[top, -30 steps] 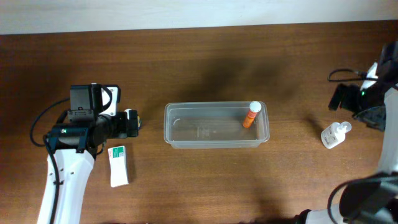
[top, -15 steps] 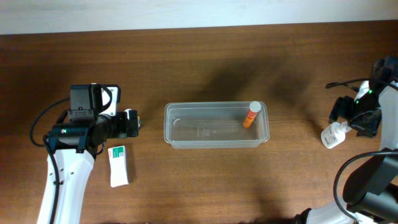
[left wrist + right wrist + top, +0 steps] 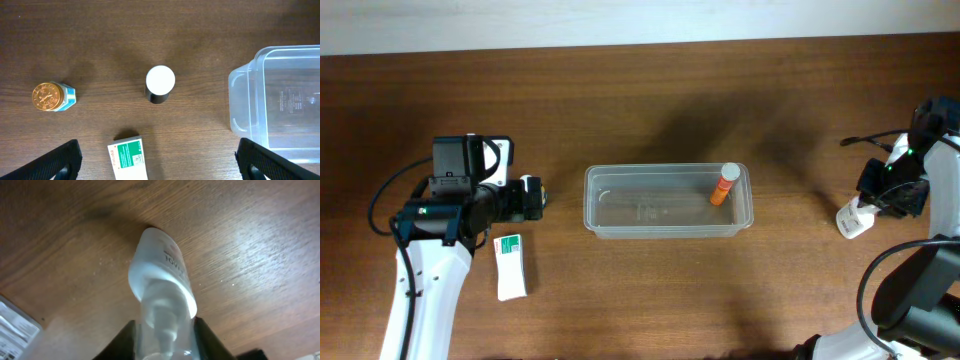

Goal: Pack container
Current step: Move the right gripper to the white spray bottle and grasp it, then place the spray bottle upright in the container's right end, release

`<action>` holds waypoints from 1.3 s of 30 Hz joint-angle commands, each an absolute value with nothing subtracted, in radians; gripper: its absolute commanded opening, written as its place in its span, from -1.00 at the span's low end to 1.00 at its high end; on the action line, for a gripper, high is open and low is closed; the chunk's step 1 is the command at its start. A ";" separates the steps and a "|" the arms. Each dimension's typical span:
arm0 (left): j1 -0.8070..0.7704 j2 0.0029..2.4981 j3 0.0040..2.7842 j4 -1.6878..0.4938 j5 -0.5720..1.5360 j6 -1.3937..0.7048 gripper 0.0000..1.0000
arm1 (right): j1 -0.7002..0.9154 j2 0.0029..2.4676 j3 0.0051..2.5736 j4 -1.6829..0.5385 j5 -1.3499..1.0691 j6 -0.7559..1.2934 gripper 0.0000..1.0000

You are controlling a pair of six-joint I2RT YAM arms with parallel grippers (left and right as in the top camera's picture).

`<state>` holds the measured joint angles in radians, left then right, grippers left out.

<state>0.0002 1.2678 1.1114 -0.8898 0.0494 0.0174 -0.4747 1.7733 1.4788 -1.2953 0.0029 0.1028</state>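
The clear container (image 3: 665, 168) lies mid-table with an orange tube (image 3: 723, 186) leaning in its right end. At the far right a white pump bottle (image 3: 850, 219) stands on the wood, and my right gripper (image 3: 880, 200) is shut on its cap end. In the right wrist view the bottle (image 3: 160, 275) runs out from between the dark fingers (image 3: 212, 340) of the right gripper (image 3: 165, 335), which press both its sides. My left gripper (image 3: 533, 197) hangs open left of the container. Its wrist view shows the container's corner (image 3: 240, 100) and the left gripper (image 3: 159, 162) spread wide.
A green-and-white box (image 3: 510, 266) lies at the front left, also in the left wrist view (image 3: 129, 158). A black bottle with a white cap (image 3: 160, 83) and a small gold-lidded jar (image 3: 50, 96) stand on the wood beneath the left arm.
The right gripper came down over the pump bottle and closed on its cap end. The left arm and the container stayed put.
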 commanded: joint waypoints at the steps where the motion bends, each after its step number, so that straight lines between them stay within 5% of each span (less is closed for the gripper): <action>1: -0.004 1.268 1.133 -0.887 0.060 0.011 0.99 | -0.478 1.782 1.473 -1.289 0.005 0.105 -0.53; 9: -0.004 1.268 1.133 -0.887 0.060 0.011 0.99 | -0.478 1.781 1.475 -1.286 -0.009 0.105 -0.86; 17: -0.004 1.268 1.133 -0.887 0.060 0.011 0.99 | -0.438 1.713 1.558 -1.365 -0.118 0.024 -0.91; 39: -0.004 1.268 1.133 -0.886 0.060 0.011 0.99 | 0.208 1.464 1.654 -1.519 -0.128 0.015 -0.91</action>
